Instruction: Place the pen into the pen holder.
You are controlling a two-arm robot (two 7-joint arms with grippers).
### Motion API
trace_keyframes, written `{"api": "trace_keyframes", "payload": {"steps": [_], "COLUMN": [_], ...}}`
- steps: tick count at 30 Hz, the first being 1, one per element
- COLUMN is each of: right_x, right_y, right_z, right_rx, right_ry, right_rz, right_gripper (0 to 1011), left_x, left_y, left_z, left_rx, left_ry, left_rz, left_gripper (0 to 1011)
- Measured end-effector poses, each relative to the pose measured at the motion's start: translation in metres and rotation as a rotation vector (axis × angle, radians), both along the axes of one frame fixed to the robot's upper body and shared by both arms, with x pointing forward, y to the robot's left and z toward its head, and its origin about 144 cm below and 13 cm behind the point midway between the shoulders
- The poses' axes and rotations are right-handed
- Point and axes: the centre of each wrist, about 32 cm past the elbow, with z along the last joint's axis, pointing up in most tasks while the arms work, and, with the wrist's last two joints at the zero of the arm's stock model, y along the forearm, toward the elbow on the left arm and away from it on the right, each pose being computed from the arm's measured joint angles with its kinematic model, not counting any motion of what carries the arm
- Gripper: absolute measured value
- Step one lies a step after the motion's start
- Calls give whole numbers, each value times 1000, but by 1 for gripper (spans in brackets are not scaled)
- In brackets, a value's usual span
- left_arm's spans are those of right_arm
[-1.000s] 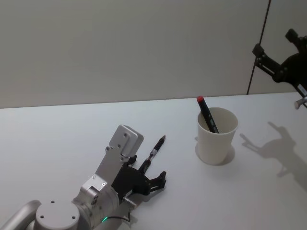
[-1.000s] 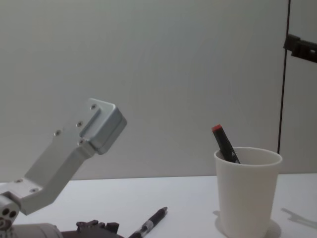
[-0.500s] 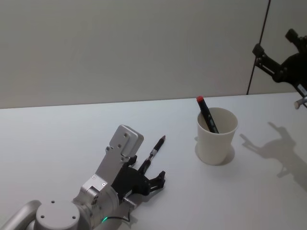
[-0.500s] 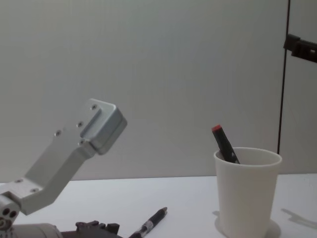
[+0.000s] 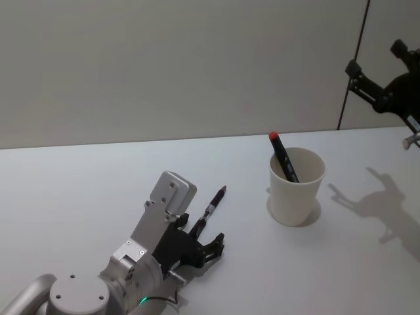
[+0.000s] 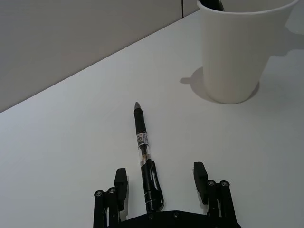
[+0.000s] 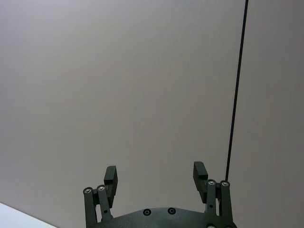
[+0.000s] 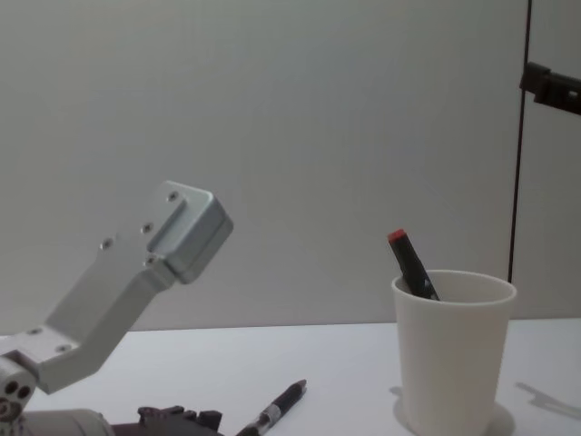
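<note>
Can't see tail of pen [image 8: 272,411] past chest view's 6 o'clock edge, nor lower half of red-capped pen [image 8: 410,263] inside cup [image 8: 454,354] at 4 o'clock

A plain pale grey wall [image 5: 164,65] stands behind the white counter [image 5: 79,177]. A thin dark vertical seam [image 5: 361,33] splits the wall toward the right. Soft shadows [image 5: 371,197] lie on the counter.

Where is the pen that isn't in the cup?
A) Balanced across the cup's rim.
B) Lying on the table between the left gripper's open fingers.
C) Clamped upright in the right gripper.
B: the pen lies on the table, its end between the left gripper's spread fingers; the right gripper hangs empty.
</note>
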Motion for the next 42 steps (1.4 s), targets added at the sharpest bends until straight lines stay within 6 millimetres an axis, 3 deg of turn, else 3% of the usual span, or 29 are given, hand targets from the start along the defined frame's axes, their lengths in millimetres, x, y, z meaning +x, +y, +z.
{"api": "trace_keyframes", "payload": {"steps": [42], "right_x": [0], "right_y": [0], "right_z": [0], "right_rx": [0], "right_ry": [0], "right_rz": [0], "right_gripper": [1002], "left_x": [0], "left_y": [0], "left_z": [-1], "left_rx": [3], "left_ry": [4], "left_rz": [2], "left_gripper": [605]}}
